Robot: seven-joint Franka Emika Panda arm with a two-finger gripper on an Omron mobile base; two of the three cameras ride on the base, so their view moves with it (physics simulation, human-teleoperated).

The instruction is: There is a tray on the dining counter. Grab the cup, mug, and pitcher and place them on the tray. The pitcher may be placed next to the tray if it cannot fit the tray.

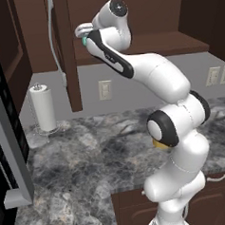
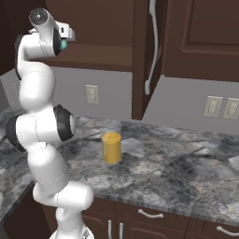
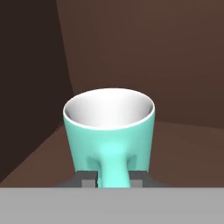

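Observation:
The teal mug (image 3: 109, 131), white inside, stands upright on a dark wood cabinet shelf (image 3: 183, 148) with its handle towards me. My gripper (image 3: 113, 180) is shut on that handle, one fingertip on each side. From the base, the raised arm reaches into the upper cabinet, and a sliver of the teal mug (image 1: 84, 40) (image 2: 64, 44) shows at the hand. The pitcher (image 2: 111, 142), clear glass with orange-yellow liquid, stands on the marbled counter (image 2: 177, 163) below, partly hidden behind the arm in the left base view. The tray and the cup are out of view.
An open cabinet door (image 1: 67, 51) (image 2: 148, 56) hangs beside the shelf. A paper towel roll (image 1: 43, 109) stands at the counter's back left. Wall outlets (image 2: 213, 106) line the backsplash. A dark appliance edge (image 1: 7, 141) stands at the left.

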